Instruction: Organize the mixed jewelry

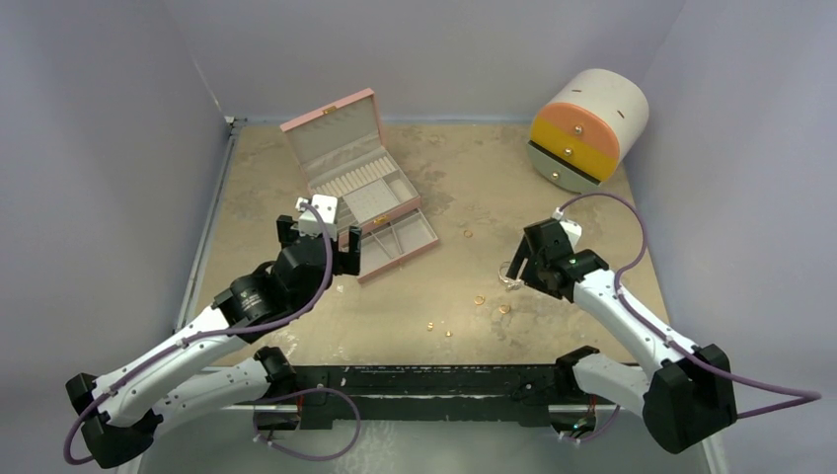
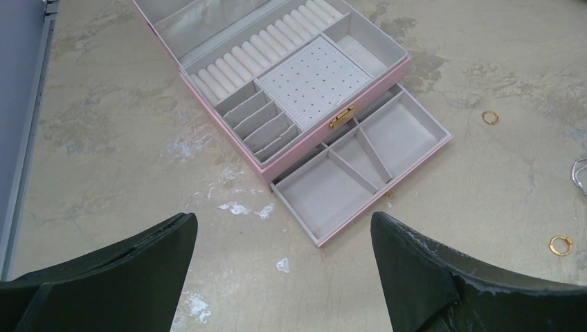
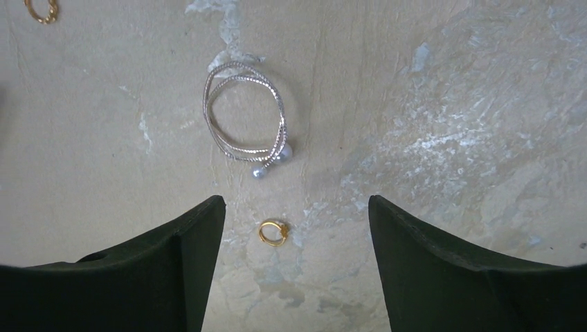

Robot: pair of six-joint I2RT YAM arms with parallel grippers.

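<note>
Several tiny gold jewelry pieces lie loose on the table, among them a ring (image 1: 480,299), another ring (image 1: 504,309) and a stud (image 1: 431,325). In the right wrist view a small gold ring (image 3: 273,232) lies on the table between the tips of my right gripper (image 3: 296,204), which is open and touches nothing. Just beyond it lies a silver double-loop piece (image 3: 244,117) with two pearl ends. My left gripper (image 2: 282,221) is open and empty, hovering just in front of the pulled-out drawer (image 2: 360,166) of the pink box (image 2: 228,114).
The pink box (image 1: 360,197) stands open at the back left with its lid up. A round white container (image 1: 587,128) with orange and yellow drawers lies at the back right. Two gold rings (image 2: 491,117) (image 2: 561,245) lie to the right of the drawer.
</note>
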